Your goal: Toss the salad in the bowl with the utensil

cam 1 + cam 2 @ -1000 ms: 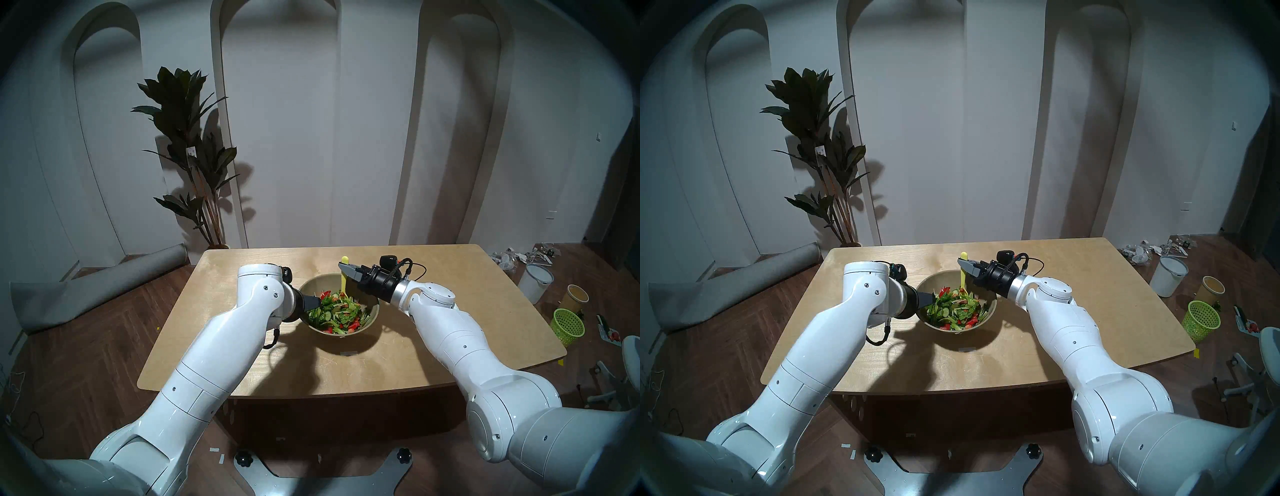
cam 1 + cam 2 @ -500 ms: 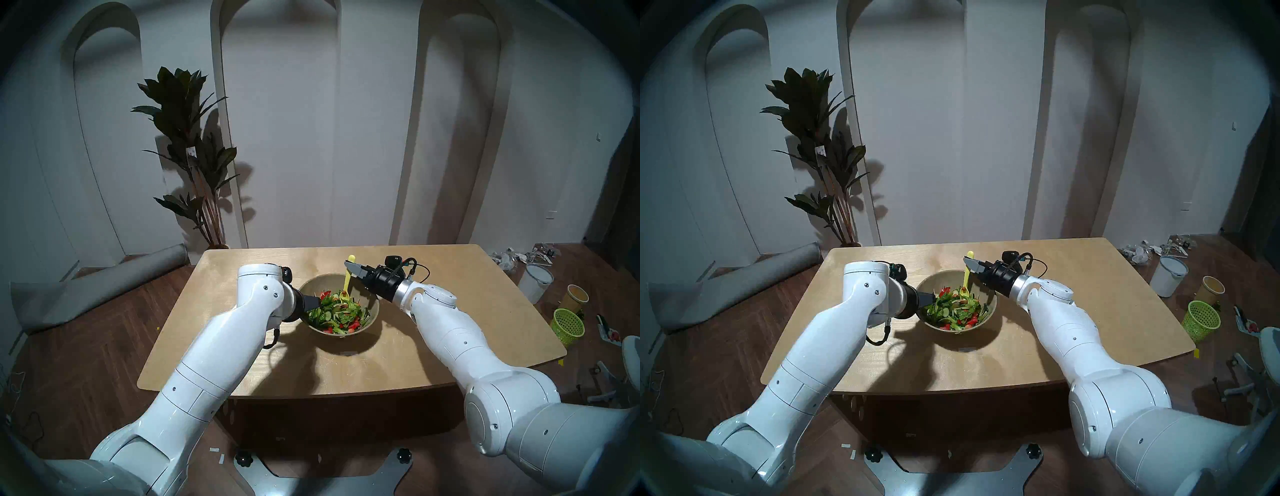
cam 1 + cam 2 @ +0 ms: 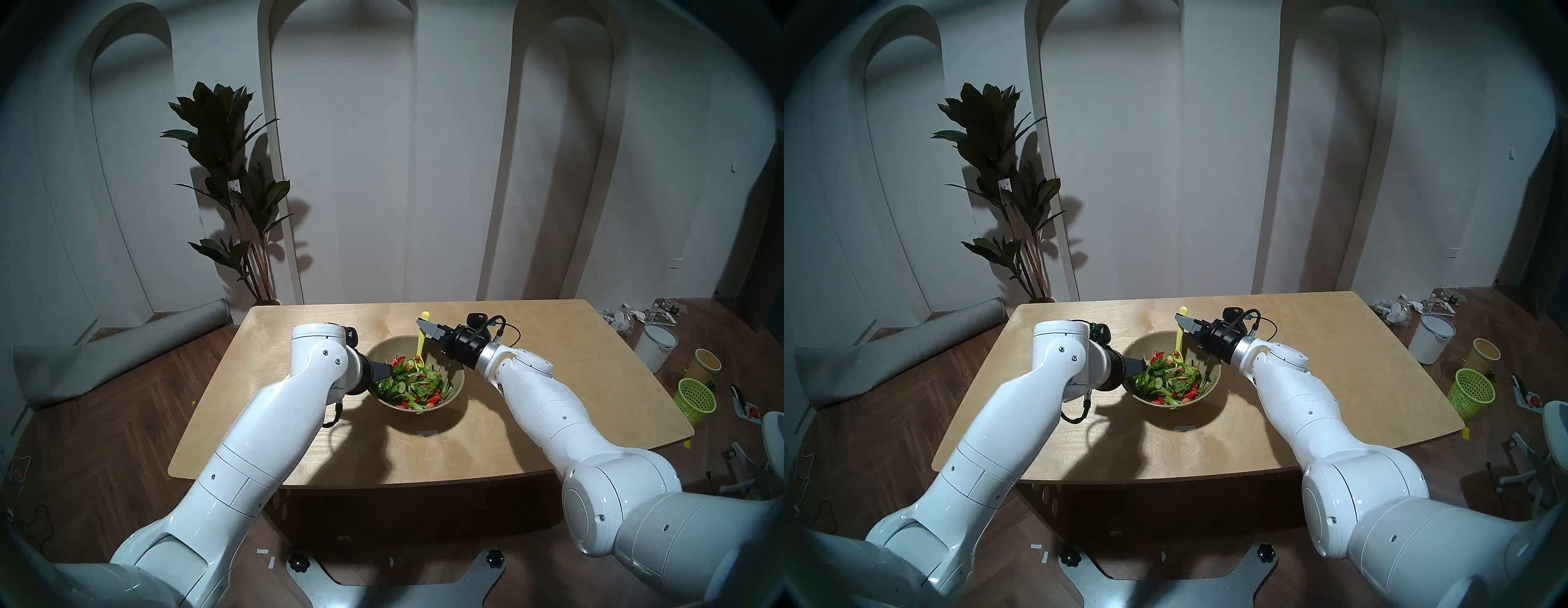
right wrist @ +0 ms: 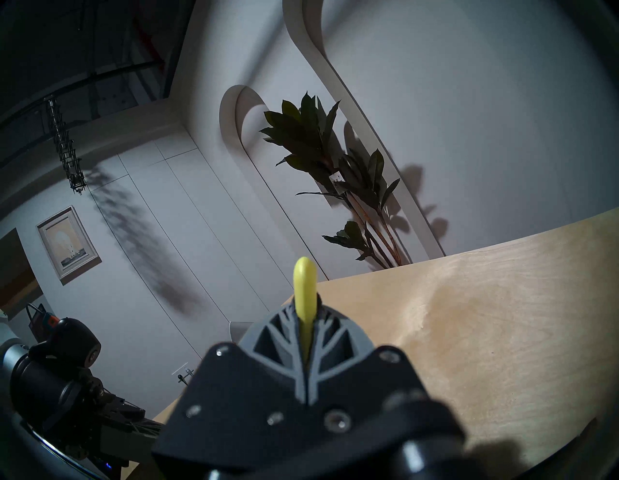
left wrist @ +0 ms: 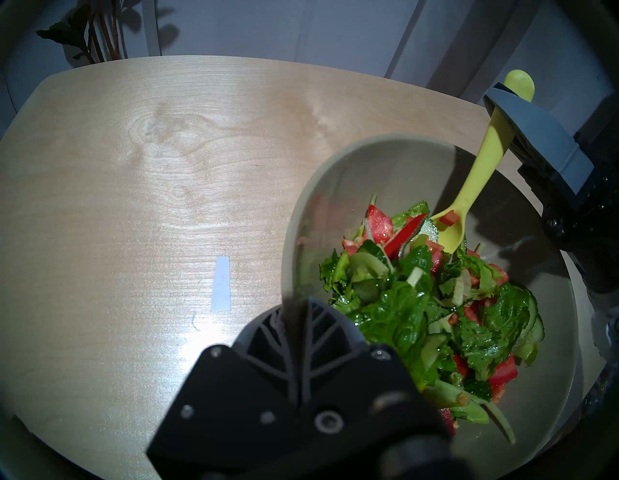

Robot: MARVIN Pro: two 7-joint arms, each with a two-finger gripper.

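Note:
The olive-beige bowl sits mid-table, tipped toward me. My left gripper is shut on the bowl's rim at its left side. The salad of green leaves, cucumber and tomato lies heaped inside. Above the far right rim, my right gripper is shut on the handle of the yellow-green utensil. Its scoop rests at the salad's far edge with a tomato piece on it. The handle end sticks out past the fingers.
A grey tape strip lies on the wooden table in front of the bowl. On the floor to the right stand a lime mesh basket, a paper cup and a white bucket. A plant and a rolled mat are at the left.
My right gripper swung the utensil to the right and tilted it, then came back a little left. The right elbow shifted left. The left arm and bowl stayed put.

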